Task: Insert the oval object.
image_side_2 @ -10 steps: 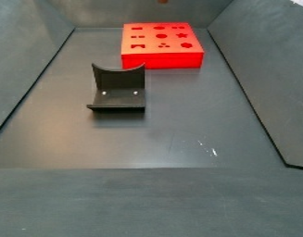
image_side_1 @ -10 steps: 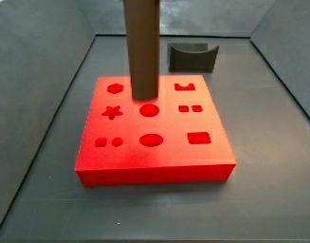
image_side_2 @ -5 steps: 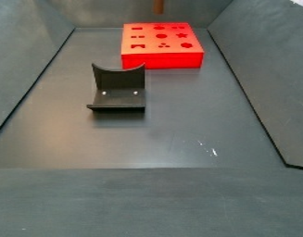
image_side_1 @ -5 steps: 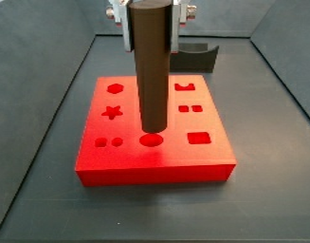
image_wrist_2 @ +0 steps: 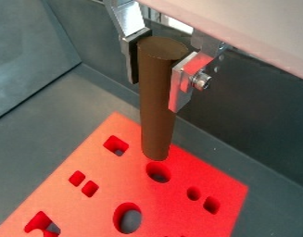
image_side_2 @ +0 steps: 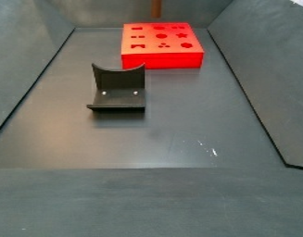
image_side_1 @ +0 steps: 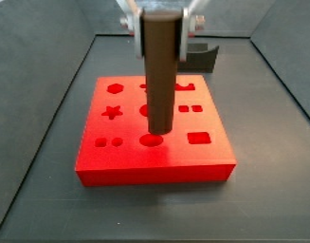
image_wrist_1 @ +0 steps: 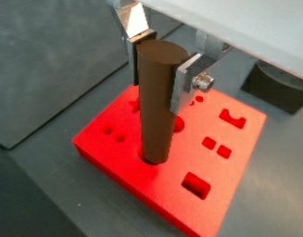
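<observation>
My gripper (image_side_1: 160,21) is shut on the oval object (image_side_1: 158,71), a long dark-brown peg held upright. It shows in both wrist views (image_wrist_1: 160,97) (image_wrist_2: 160,93), clamped near its top between the silver fingers (image_wrist_1: 190,81) (image_wrist_2: 186,81). The peg's lower end hangs just over the red block (image_side_1: 132,159), at the oval hole (image_side_1: 151,140) in the block's front row; in a wrist view that hole (image_wrist_2: 157,171) lies right under the tip. I cannot tell whether the tip touches the block. The block also shows in a side view (image_side_2: 162,56).
The red block has several other shaped holes, a round one (image_side_1: 150,110) and a rectangle (image_side_1: 199,139) among them. A small dark grey curved holder (image_side_2: 117,90) stands on the dark floor apart from the block. Grey walls bound the floor.
The gripper has lowered the peg toward the block and moved it a little to the right in the side view. The peg looks about as wide as before in the side view, with no clear turn about its axis.
</observation>
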{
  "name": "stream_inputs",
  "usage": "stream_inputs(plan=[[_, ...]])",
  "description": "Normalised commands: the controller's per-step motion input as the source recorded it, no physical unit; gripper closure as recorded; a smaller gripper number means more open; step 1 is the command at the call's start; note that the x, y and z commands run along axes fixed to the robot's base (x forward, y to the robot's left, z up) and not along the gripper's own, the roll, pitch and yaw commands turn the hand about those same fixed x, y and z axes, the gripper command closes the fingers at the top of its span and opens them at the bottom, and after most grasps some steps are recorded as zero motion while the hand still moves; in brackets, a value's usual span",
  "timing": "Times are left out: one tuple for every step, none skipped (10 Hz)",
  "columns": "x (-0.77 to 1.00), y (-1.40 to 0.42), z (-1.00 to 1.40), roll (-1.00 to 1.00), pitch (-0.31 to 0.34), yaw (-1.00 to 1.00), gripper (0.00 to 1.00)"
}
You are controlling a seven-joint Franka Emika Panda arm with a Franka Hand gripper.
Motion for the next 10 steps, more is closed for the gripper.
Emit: stream_inputs(plan=[[0.23, 0.0, -0.34, 0.08, 0.1, -0.54, 1.0], [0.23, 0.0, -0.22, 0.08, 0.109, -0.57, 1.0], [0.0, 0.0, 0.0, 0.0, 0.0, 0.0, 1.0], [0.0, 0.25, 0.02, -0.06, 0.0, 0.0, 1.0], [0.0, 0.39, 0.06, -0.2, 0.0, 0.35, 1.0], [0.0, 0.22, 0.0, -0.17, 0.0, 0.43, 1.0], [0.0, -0.01, 0.0, 0.01, 0.0, 0.0, 1.0], [-0.17, 0.0, 0.0, 0.03, -0.019, -0.03, 1.0], [-0.31, 0.0, 0.0, 0.0, -0.089, -0.15, 1.0], [-0.37, 0.0, 0.01, 0.0, -0.13, -0.17, 1.0]])
